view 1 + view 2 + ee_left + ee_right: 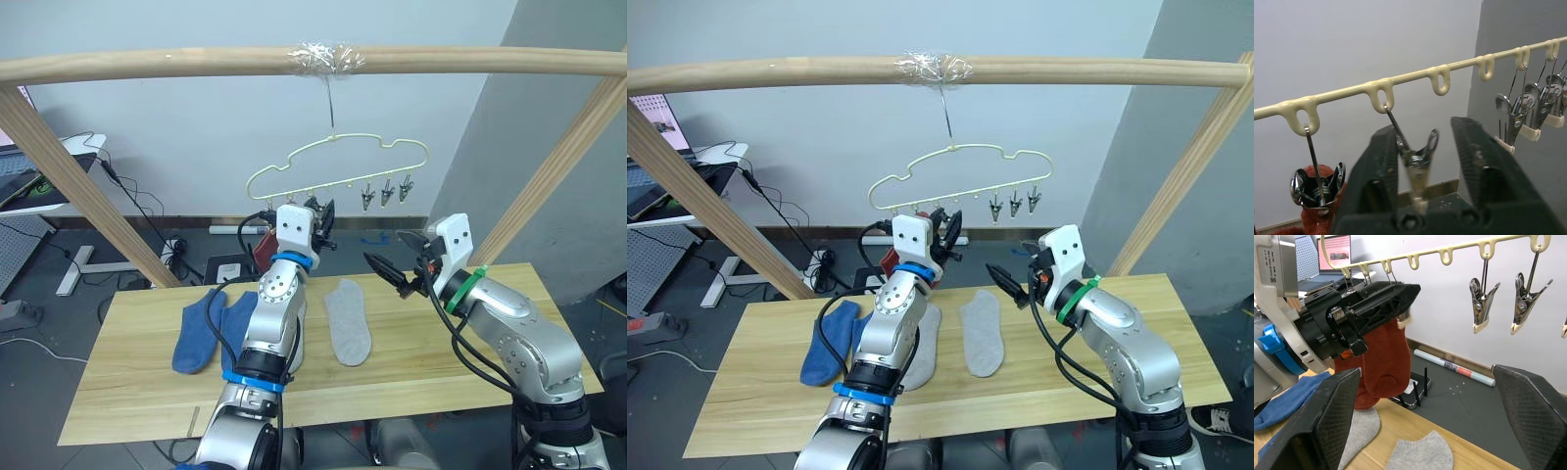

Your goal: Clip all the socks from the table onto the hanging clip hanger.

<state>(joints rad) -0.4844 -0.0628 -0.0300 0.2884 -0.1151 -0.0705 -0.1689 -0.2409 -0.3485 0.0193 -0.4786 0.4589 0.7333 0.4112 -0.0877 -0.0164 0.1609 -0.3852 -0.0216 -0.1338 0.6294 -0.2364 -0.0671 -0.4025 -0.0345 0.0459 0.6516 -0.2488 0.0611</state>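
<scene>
my left hand (1418,161) is closing around a clip (1415,156) on the hanger (338,162), red sock (1383,362) hanging just beside it, right hand (392,272) open nearby, empty.

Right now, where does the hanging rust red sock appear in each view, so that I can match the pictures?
Left eye view: the red sock peeks out beside the left hand, under the clip hanger.
Right eye view: the same place, beside that wrist.
Left wrist view: the sock hangs below a clip.
Right wrist view: it hangs behind the left hand.
Shared landmark: the hanger's pale-yellow row of loops.
</scene>
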